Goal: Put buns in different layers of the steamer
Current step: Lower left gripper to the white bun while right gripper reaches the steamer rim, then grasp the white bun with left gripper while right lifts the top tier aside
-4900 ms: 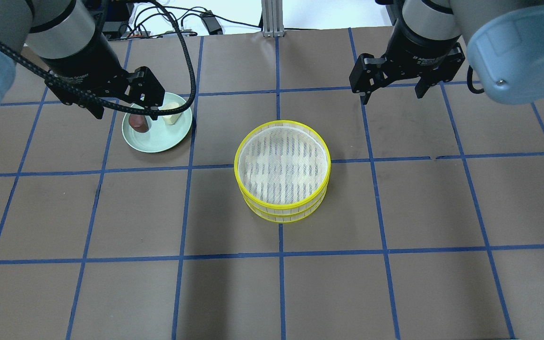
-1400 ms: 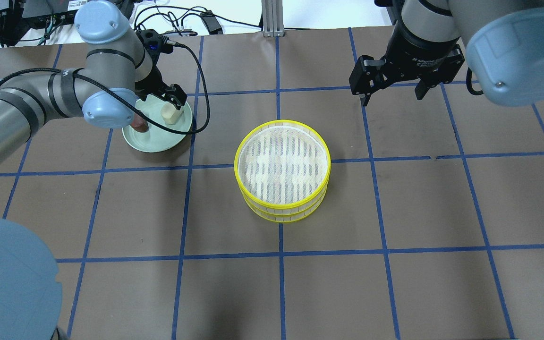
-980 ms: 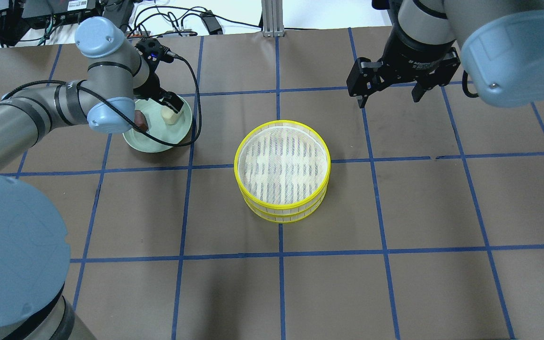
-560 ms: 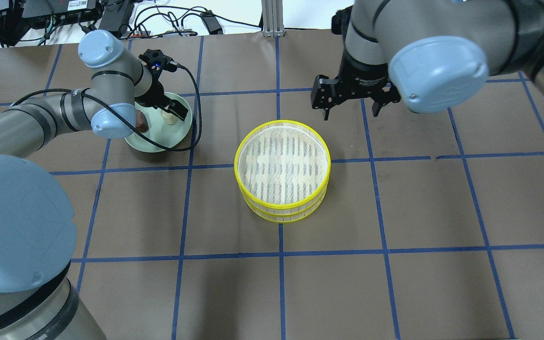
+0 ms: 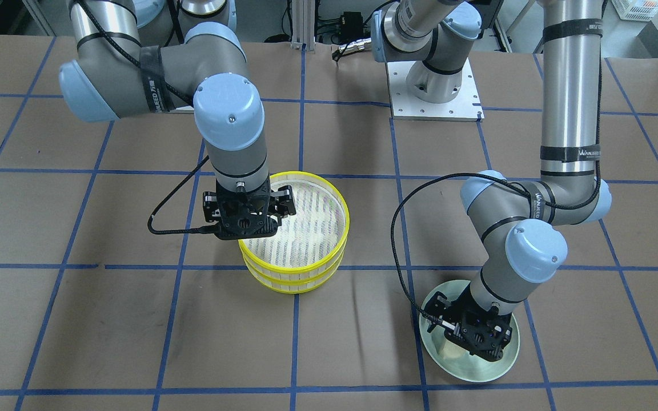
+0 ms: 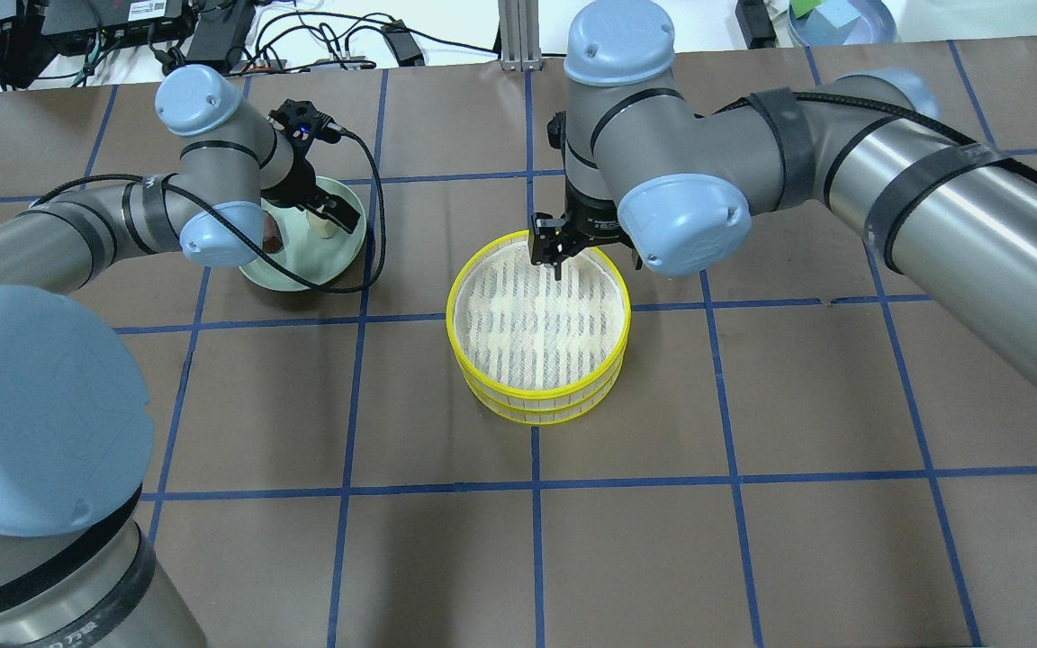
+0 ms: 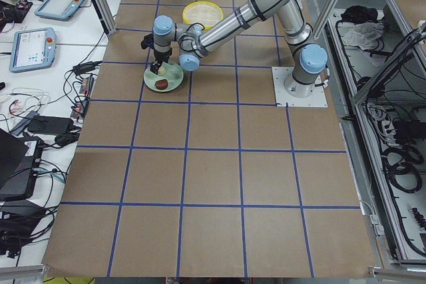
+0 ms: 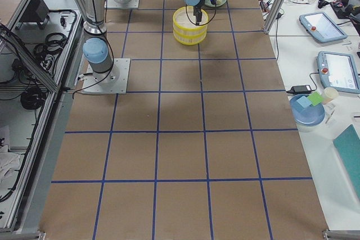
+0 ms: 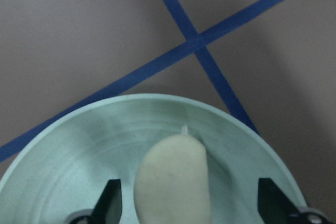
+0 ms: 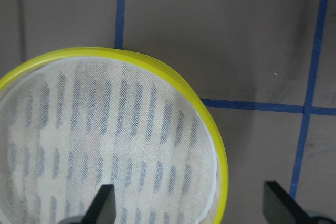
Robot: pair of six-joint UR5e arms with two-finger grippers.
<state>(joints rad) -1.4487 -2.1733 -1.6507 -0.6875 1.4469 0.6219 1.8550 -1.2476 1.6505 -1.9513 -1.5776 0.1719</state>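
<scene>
The cream bun [image 9: 173, 179] lies on the pale green plate [image 9: 63, 166], between the fingers of my left gripper [image 9: 191, 200], which is open and low over it. The overhead view shows this gripper [image 6: 328, 209] with the cream bun [image 6: 328, 229] and the reddish-brown bun [image 6: 274, 239] beside it on the plate [image 6: 298, 270]. The steamer [image 6: 452, 310], two stacked yellow-rimmed trays, stands mid-table with nothing in its top tray. My right gripper [image 6: 590, 261] is open and empty, straddling the steamer's far rim [image 10: 212, 129]; one finger [image 10: 105, 203] is over the mesh.
The table is brown paper with a blue tape grid. The left arm's black cable [image 6: 374, 243] loops beside the plate. Tablets and cables lie on side benches [image 7: 33, 38] off the table's ends.
My right arm has swung from the far right corner down to the steamer's far rim. My left arm has folded in and its gripper has come down around the cream bun.
</scene>
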